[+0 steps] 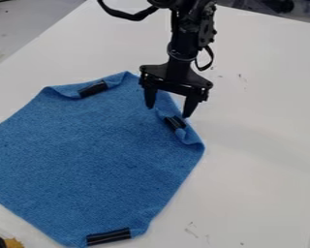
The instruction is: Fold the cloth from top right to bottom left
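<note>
Camera view | hand (168,112) spread at cloth (86,150) upper-right edge | table (261,145) rightward

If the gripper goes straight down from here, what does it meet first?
The gripper would probably meet the cloth at its folded-in edge, on or beside the nearest black strip. One view leaves its height unclear, so strip or cloth first is uncertain.

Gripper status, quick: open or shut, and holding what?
Gripper: open, fingers spread wide beside the black piece on the blue cloth, gripping nothing.
</note>
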{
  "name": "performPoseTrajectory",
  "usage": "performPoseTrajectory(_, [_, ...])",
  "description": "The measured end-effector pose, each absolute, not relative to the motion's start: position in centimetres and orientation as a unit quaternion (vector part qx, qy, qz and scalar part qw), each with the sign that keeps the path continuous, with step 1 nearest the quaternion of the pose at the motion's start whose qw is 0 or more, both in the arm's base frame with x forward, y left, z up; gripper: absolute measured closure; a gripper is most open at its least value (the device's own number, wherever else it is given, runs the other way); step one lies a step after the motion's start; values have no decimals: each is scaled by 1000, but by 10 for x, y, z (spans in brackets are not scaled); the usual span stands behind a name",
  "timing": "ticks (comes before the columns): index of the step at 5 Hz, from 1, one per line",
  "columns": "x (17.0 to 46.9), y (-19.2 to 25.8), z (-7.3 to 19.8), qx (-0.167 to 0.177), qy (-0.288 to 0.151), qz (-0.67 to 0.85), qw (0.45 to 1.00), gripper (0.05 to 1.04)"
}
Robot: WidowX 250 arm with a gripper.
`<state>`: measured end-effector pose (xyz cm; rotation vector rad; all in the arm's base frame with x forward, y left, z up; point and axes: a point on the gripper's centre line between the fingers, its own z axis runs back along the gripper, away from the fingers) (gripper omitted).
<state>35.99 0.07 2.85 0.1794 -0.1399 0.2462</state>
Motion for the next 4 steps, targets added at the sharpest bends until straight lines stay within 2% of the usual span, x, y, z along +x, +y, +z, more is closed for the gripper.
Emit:
performPoseTrajectory(2, [356,5,22,88,-57,134,986,88])
performPoseTrajectory(3, [349,6,18,97,-48,141,984,141])
performPoseTrajectory(4, [346,4,17,98,-44,150,983,261])
